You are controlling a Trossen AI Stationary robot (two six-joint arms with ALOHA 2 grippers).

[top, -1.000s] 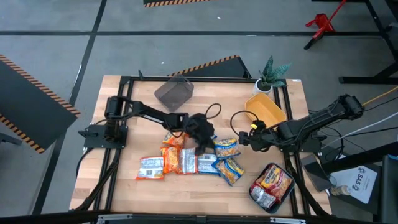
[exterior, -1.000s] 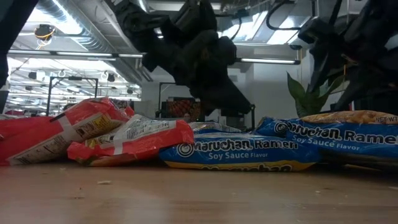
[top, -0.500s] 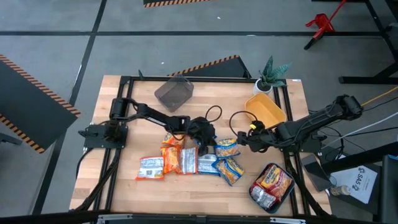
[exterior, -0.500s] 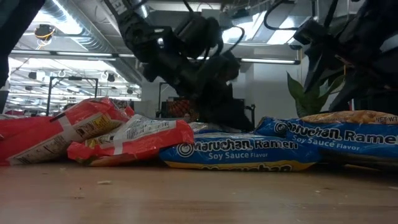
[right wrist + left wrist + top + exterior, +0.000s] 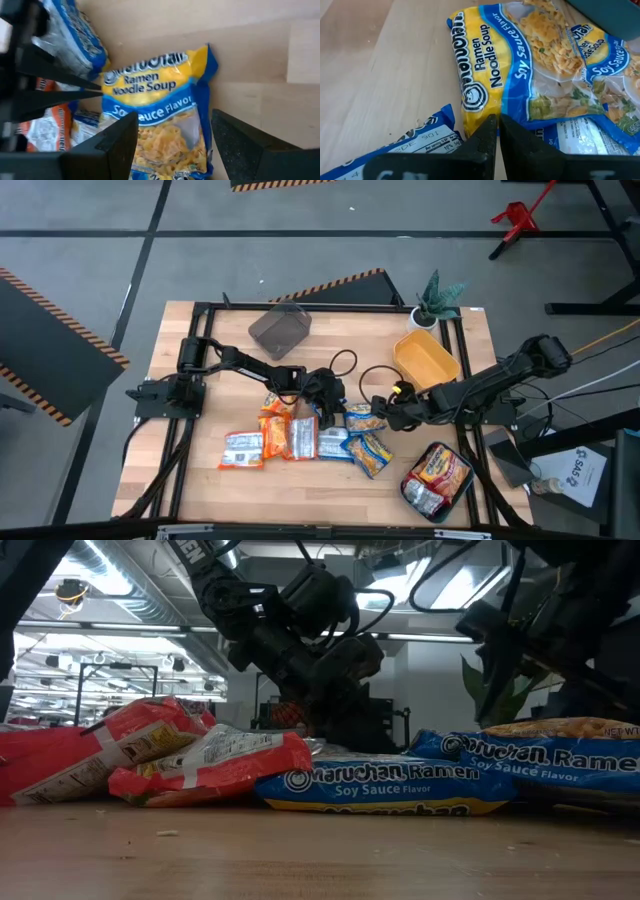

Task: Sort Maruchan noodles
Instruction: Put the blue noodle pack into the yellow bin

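Note:
Several Maruchan packets lie flat in a loose cluster mid-table: orange ones [image 5: 277,430], a white-silver one [image 5: 240,448] and blue-yellow soy sauce ones [image 5: 370,450]. My left gripper [image 5: 328,402] is shut and low over the cluster, its tips [image 5: 498,127] at the end edge of a blue-yellow packet [image 5: 520,75]. My right gripper [image 5: 380,412] is open, with its fingers [image 5: 120,142] on either side of the same blue-yellow packet [image 5: 160,100], above it and not touching. In the low view the left gripper [image 5: 330,710] hangs behind the packets. My left gripper comes slanting down from the table's left, with its shut fingertips [image 5: 487,131] at the end edge [image 5: 470,127] of the blue-yellow packet, which lies flat on the table. I cannot tell whether they touch it.
A teal container [image 5: 452,495] at the near right holds red-orange packets. A yellow container [image 5: 425,358], a grey container [image 5: 280,330] and a potted plant [image 5: 437,300] stand along the far side. Bare wood [image 5: 230,390] shows left of the cluster.
The left gripper has come down toward the packets. The right gripper has moved toward the table's left, closer to the blue-yellow packet and the left gripper. The packets have stayed where they were.

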